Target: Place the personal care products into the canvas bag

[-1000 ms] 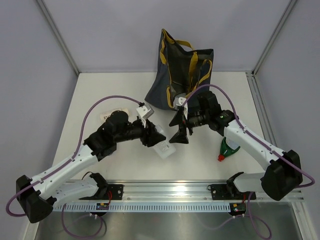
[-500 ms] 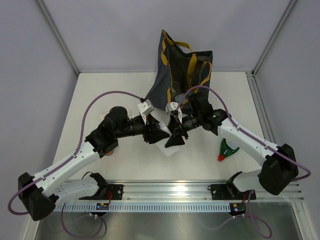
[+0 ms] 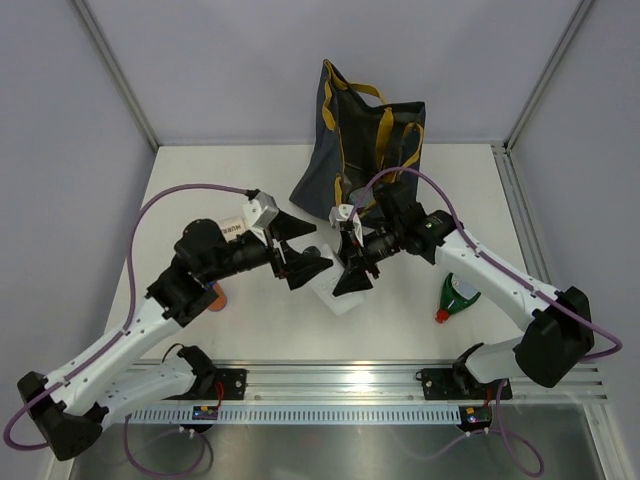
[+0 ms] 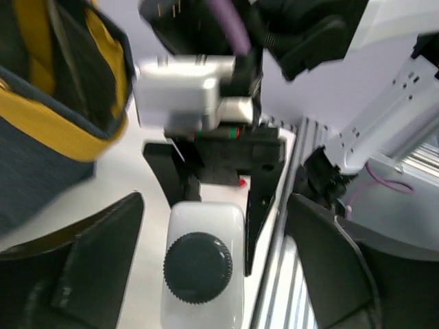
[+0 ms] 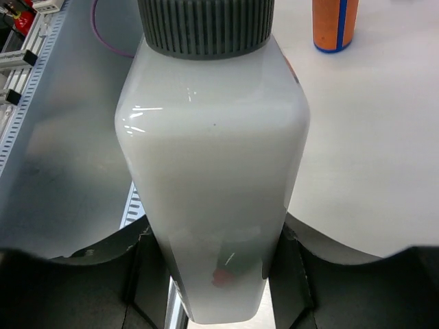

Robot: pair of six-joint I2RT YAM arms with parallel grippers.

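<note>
- White bottle [image 5: 212, 171] with black cap [image 4: 193, 266]: base clenched between the right end effector [image 3: 352, 283] fingers.
- Left end effector [image 3: 318, 250] gapes open, fingers flanking that cap, not touching.

left tool [image 3: 305, 250] opened, withdrawn, right tool [image 3: 352, 272] clamped on white bottle [image 3: 328, 292]

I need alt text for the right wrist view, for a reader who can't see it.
A white bottle with a dark ribbed cap fills the frame, gripped on both sides by the right gripper. An orange bottle stands on the table behind.
</note>
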